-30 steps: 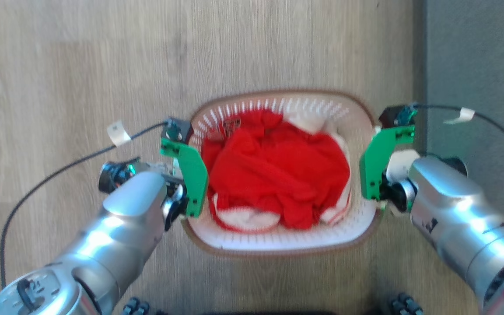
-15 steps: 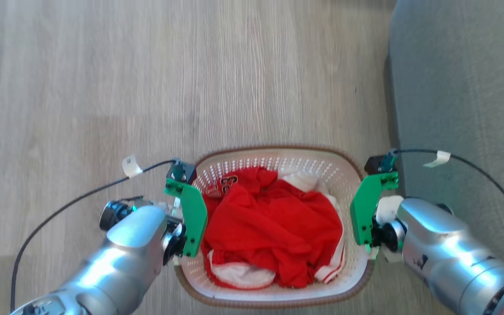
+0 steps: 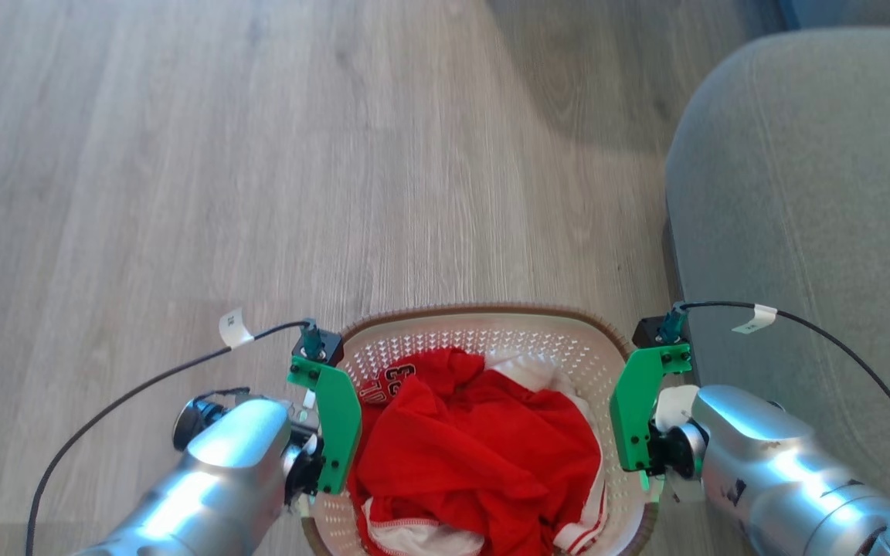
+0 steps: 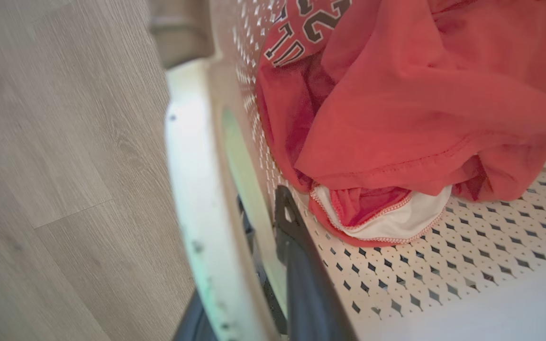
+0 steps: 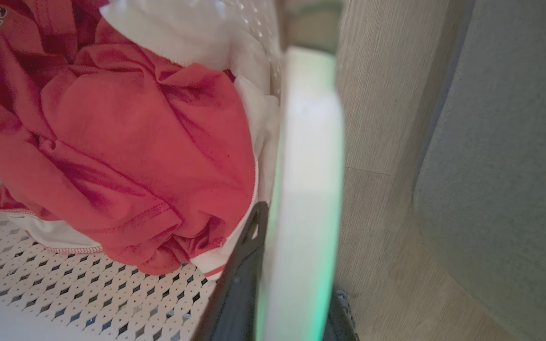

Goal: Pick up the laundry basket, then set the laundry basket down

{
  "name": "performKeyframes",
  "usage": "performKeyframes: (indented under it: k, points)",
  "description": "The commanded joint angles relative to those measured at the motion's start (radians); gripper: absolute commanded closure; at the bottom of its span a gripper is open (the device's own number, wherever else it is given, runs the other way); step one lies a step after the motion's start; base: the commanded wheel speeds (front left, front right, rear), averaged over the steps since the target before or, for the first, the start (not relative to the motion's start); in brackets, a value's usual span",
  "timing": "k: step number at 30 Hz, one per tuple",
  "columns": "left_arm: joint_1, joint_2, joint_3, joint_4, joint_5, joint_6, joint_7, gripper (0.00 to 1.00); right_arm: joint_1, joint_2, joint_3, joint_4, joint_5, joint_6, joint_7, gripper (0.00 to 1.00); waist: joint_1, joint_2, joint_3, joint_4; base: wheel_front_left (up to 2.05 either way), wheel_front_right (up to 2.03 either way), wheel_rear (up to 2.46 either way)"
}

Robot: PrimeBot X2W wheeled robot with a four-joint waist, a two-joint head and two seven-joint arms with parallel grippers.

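The white perforated laundry basket (image 3: 491, 341), brown-rimmed and upright, is seen at six o'clock in the head view, heaped with red and white clothing (image 3: 476, 455).

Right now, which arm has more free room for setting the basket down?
Left, probably: left gripper clamps the laundry basket beside wooden floor; right gripper holds it close to the grey sofa.

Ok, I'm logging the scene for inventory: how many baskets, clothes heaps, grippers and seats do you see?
White perforated plastic laundry basket: 1
Heap of red and white fabric clothes: 1
Dark two-fingered grippers (left gripper, right gripper): 2
Grey upholstered seat: 1
Total: 5
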Motion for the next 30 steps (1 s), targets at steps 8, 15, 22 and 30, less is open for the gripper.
performKeyframes:
  k: [8,15,22,30]
  points:
    - [0.0,0.006,-0.011,-0.022,-0.008,-0.027,0.043,1.0,-0.006,0.02,0.016,-0.013,0.019,0.007,0.005,1.0,0.0001,-0.0001,-0.086,0.023,0.0,0.0,0.0]
    - [0.001,0.006,-0.012,-0.026,-0.008,-0.027,0.059,1.0,-0.006,0.027,0.022,-0.011,0.036,0.007,0.002,1.0,0.0001,-0.0001,-0.111,0.026,0.0,0.0,0.0]
    - [0.01,0.006,-0.012,-0.032,-0.008,-0.027,0.067,1.0,-0.002,0.03,0.029,-0.01,0.05,0.007,-0.002,1.0,0.0001,-0.0001,-0.12,0.029,0.0,0.0,0.0]
    - [0.013,0.006,-0.012,-0.029,-0.01,-0.027,0.073,1.0,-0.005,0.028,0.038,-0.009,0.059,0.007,-0.002,1.0,0.0001,-0.0001,-0.119,0.032,0.0,0.0,0.0]
